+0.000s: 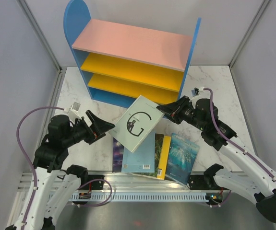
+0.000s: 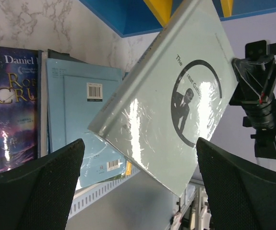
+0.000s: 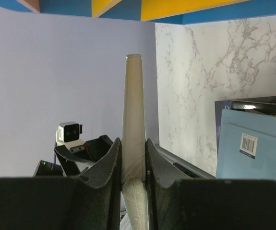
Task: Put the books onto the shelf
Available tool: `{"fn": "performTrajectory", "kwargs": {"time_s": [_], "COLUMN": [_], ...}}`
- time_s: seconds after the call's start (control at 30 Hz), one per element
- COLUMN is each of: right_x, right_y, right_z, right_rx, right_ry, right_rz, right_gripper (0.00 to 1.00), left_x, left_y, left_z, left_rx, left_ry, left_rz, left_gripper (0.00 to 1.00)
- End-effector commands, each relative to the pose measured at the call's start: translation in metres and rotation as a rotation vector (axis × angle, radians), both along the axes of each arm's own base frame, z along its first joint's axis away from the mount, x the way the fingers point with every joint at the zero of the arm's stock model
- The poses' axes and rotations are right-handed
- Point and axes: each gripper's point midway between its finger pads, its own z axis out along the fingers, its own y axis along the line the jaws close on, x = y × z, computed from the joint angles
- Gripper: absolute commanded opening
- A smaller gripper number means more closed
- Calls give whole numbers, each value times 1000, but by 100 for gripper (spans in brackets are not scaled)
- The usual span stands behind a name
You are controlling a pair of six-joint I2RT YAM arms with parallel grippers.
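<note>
So far your blue-sided, pink-topped shelf looks empty: right gripper pinches the grey-green "G" paperback aloft, left gripper gapes wide, other paperbacks lie on the marble table.

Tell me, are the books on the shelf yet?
Not yet: no book shows on the shelf. The right gripper holds the G book up in front of it; the left gripper is open beside it. The other books lie on the table, waiting.
</note>
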Motion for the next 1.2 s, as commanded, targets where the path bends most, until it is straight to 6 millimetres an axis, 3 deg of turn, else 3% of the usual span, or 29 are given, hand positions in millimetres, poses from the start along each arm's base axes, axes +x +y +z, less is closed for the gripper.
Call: {"fn": "performTrajectory", "kwargs": {"time_s": [0.0,0.37,0.5,0.63,0.83,0.93,1.03,1.1,1.13,1.17], "right_x": [7,31,31,29,19,14,9,10,9,9], "right_y": [5,20,25,29,52,66,76,75,73,73], "right_z": [78,92,91,94,96,92,84,79,79,74], "right_rx": [223,331,369,452,533,533,541,534,534,518], "right_ry": [-130,-129,-121,-107,-75,-58,-35,-26,-27,-17], "right_rz": [-15,-26,-18,-27,7,29,47,37,34,26], "right_gripper": [0,0,0,0,0,0,0,0,0,0], "left_x": [-1,5,15,24,28,30,32,32,31,30], "left_y": [-14,-9,-8,-5,1,3,4,5,9,10], "left_z": [11,3,25,23,23,33,40,47,42,41], "left_rx": [-167,-203,-280,-296,-336,-355,-357,-358,-344,-332], "left_ry": [35,74,14,28,32,7,-5,-16,7,13], "left_rz": [-4,71,116,169,229,243,253,259,283,290], "left_gripper": [100,100,100,100,88,77,54,23,2,2]}}
